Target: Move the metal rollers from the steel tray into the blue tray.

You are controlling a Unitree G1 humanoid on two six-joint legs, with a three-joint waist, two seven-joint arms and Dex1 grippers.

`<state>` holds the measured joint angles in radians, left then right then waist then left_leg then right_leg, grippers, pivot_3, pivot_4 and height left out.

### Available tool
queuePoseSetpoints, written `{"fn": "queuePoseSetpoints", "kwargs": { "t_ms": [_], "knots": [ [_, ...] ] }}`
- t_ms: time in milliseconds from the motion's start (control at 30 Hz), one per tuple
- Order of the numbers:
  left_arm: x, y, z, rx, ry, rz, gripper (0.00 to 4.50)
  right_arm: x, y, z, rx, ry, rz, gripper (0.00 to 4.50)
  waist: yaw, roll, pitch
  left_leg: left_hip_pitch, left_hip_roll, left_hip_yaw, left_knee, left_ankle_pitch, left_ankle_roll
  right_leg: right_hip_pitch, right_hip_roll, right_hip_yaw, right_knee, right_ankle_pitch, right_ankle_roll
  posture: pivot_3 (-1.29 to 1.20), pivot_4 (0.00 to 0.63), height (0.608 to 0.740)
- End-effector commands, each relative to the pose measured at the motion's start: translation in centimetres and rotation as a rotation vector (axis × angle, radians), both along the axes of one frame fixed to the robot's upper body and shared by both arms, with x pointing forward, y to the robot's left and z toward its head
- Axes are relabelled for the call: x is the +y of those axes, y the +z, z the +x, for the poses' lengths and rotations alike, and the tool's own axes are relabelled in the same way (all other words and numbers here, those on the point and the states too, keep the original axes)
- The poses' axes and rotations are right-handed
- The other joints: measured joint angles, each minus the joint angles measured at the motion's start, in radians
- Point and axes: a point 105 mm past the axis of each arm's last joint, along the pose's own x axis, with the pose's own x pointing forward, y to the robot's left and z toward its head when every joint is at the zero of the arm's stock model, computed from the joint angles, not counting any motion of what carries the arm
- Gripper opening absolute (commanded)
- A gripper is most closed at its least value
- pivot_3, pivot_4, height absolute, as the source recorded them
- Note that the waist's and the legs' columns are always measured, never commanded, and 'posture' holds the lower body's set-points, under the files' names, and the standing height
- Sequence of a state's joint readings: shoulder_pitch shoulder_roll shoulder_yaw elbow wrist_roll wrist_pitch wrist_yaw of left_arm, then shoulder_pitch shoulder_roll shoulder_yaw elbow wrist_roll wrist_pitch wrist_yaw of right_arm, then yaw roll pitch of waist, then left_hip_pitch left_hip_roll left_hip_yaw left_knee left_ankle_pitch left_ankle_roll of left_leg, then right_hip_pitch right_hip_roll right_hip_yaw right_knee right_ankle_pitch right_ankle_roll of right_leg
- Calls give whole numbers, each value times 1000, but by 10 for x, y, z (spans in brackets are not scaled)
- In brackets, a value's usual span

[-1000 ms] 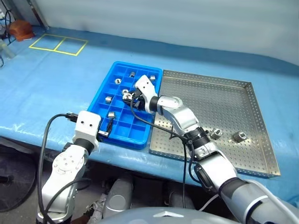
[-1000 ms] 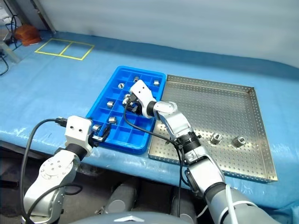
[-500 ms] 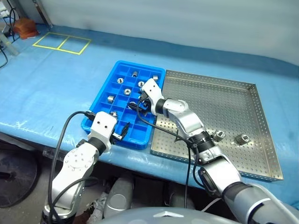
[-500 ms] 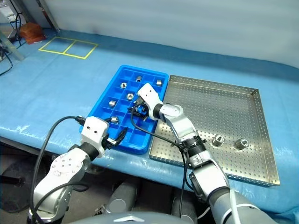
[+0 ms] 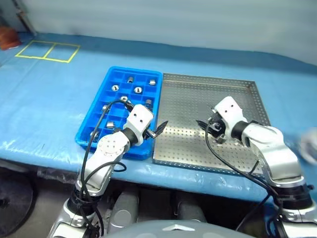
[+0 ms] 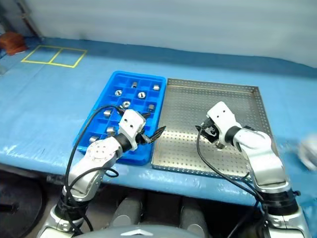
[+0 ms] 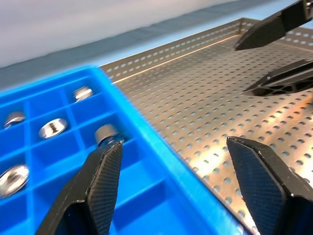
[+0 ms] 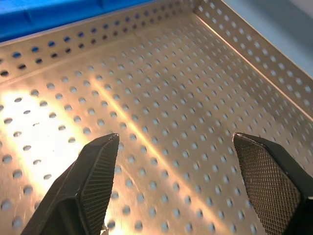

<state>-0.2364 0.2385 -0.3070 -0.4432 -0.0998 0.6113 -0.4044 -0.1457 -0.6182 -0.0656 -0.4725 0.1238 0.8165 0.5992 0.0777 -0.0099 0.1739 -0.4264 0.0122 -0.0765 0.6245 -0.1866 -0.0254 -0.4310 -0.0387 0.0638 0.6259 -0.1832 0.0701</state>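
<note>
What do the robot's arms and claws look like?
Each arm is made of rounded silver-grey sections with black joints and ends in a white boxy wrist block. A loose black cable loops along each arm. The left claw and right claw each have two black pointed fingers with cross-hatched gripping pads.

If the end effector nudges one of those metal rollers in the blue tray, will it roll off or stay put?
Probably stays put. Each of the metal rollers sits in its own walled compartment of the blue tray, so a nudge should only knock it against a wall. They look like short, shiny cylinders, so likely smooth and somewhat slippery to pinch. Being metal, probably heavy for their size.
</note>
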Motion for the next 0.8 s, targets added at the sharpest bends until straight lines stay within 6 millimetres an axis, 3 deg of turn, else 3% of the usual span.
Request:
{"fn": "queuePoseSetpoints", "kwargs": {
  "t_ms": [33,267,533,800],
  "knots": [
    [-12,7,-3,-34,-74,-20,3698,-3,5,-11,-10,-49,70,3931,-30,0,0,0,0,0,1,0,0,0,0,0,0,0,0,56,150,740],
    [-22,5,-9,-23,-193,5,3698,0,-22,-12,55,-125,139,3931,-93,0,0,2,0,0,5,0,2,2,0,1,2,1,2,44,150,740],
    [-21,2,-13,-14,-209,19,3698,-11,-34,-2,70,-197,145,3931,-93,0,0,1,-1,0,4,0,2,3,0,1,2,1,2,63,150,740],
    [-14,-2,-13,-1,-177,33,3698,-9,-34,2,67,-192,148,3931,-89,0,0,2,-1,0,4,1,2,3,0,1,2,1,2,82,150,740]
  ]
}}
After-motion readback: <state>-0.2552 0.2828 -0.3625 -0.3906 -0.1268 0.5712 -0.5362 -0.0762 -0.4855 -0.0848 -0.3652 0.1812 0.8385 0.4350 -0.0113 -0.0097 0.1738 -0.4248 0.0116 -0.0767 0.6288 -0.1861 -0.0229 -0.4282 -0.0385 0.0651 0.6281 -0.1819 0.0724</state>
